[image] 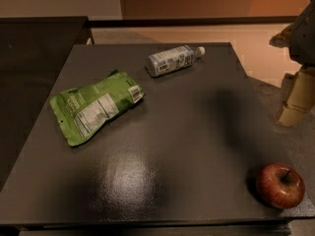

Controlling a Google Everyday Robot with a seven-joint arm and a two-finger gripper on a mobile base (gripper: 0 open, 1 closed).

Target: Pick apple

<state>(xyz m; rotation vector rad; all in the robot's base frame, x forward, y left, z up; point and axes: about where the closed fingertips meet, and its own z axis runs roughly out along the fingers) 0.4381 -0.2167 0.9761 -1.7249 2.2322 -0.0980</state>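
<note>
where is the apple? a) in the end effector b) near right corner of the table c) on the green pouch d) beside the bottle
b: the apple sits alone at the near right corner of the table, while the end effector hangs beyond the right edge, apart from it.

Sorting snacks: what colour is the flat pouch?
Flat pouch: green, white label; camera view. Gripper at right edge.

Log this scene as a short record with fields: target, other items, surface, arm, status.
target: apple, upright, stem up, near the table's front right corner
other items: green pouch lying flat at left; bottle on its side toward the back
surface: dark table
arm: gripper at the right edge of view, beyond the table's right side, apart from the apple
status: apple not yet grasped
</note>
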